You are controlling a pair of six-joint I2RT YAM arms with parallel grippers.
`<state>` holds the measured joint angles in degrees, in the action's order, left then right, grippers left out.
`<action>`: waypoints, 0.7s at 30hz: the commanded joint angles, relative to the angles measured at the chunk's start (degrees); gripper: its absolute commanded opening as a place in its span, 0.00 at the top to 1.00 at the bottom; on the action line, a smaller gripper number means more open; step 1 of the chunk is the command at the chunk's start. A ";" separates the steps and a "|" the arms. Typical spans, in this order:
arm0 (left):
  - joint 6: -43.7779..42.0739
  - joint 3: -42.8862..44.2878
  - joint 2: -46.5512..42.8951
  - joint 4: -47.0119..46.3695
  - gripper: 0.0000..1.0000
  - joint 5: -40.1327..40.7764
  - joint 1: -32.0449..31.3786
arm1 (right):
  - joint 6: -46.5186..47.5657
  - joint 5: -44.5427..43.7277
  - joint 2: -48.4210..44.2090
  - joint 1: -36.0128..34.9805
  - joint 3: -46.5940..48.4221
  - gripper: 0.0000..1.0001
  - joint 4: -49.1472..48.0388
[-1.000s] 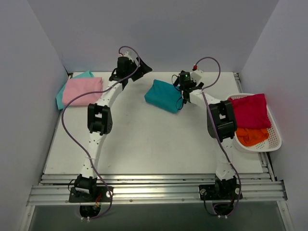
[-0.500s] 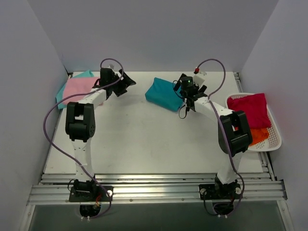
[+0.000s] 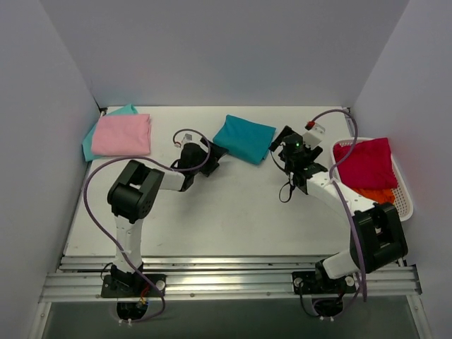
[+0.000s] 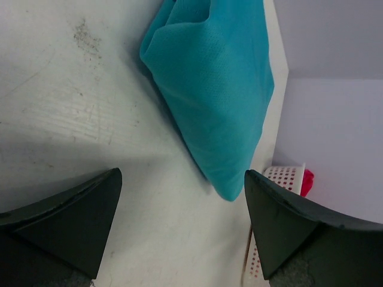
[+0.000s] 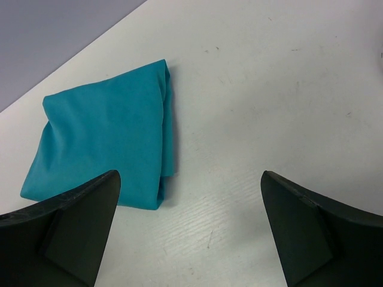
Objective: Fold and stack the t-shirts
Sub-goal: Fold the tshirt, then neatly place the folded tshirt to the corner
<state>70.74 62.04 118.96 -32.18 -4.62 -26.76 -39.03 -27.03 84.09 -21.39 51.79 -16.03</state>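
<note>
A folded teal t-shirt [image 3: 244,138] lies on the table at the back centre; it also shows in the left wrist view [image 4: 215,89] and the right wrist view [image 5: 108,143]. My left gripper [image 3: 212,157] is open and empty, just left of and in front of it. My right gripper [image 3: 281,147] is open and empty, just right of it. A folded pink t-shirt [image 3: 121,134] lies on a light mint-teal one [image 3: 126,109] at the back left. A crimson t-shirt [image 3: 367,162] lies over an orange one [image 3: 376,194] in the basket.
A white perforated basket [image 3: 404,205] stands at the table's right edge; its rim shows in the left wrist view [image 4: 281,176]. Grey walls close in the back and both sides. Aluminium rails run along the near edge.
Both arms have drawn back toward the near side. The left gripper moved down beside the teal t-shirt. The right gripper moved right. The teal t-shirt now lies flat.
</note>
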 commanded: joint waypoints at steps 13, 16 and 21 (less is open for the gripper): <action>3.35 21.51 11.64 12.14 0.06 17.45 -2.24 | -0.79 -1.80 -10.71 0.03 -5.91 0.00 -2.69; 2.21 28.28 15.51 15.22 0.01 17.02 -1.80 | -0.53 -2.15 -11.23 0.29 -6.00 0.00 -2.69; -2.87 36.56 20.35 17.92 0.98 13.85 -0.40 | -0.26 -2.15 -12.55 0.73 -6.35 0.00 -2.95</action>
<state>72.38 93.01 136.99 -20.08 9.96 -28.29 -39.35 -27.79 74.46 -21.06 45.60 -16.97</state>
